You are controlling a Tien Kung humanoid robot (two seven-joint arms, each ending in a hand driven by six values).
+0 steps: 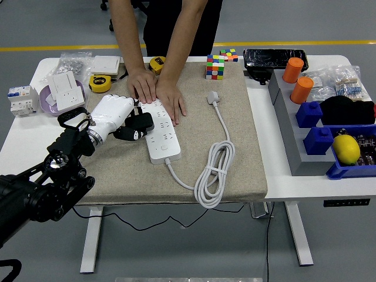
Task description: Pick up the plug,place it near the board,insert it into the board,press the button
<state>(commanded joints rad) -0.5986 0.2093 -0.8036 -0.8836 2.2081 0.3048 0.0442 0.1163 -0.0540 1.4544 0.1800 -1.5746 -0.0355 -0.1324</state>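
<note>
The white power strip (160, 134) lies lengthwise on the beige mat (235, 147). Its cable (212, 170) coils on the mat to the right and ends in the white plug (213, 97), which lies loose at the mat's far middle. A person at the far side presses both hands (157, 91) flat on the strip's far end. My left hand (134, 126), white with black fingers, sits at the strip's left edge. Its fingers are curled over the sockets and hold a black object. It is well left of the plug.
A Rubik's cube (215, 66) stands behind the plug. Tape measures (100, 83), wall sockets (66, 88) and a breaker (21, 100) crowd the far left. Grey and blue bins (317, 135) with orange cups, a lemon and a black cloth fill the right side.
</note>
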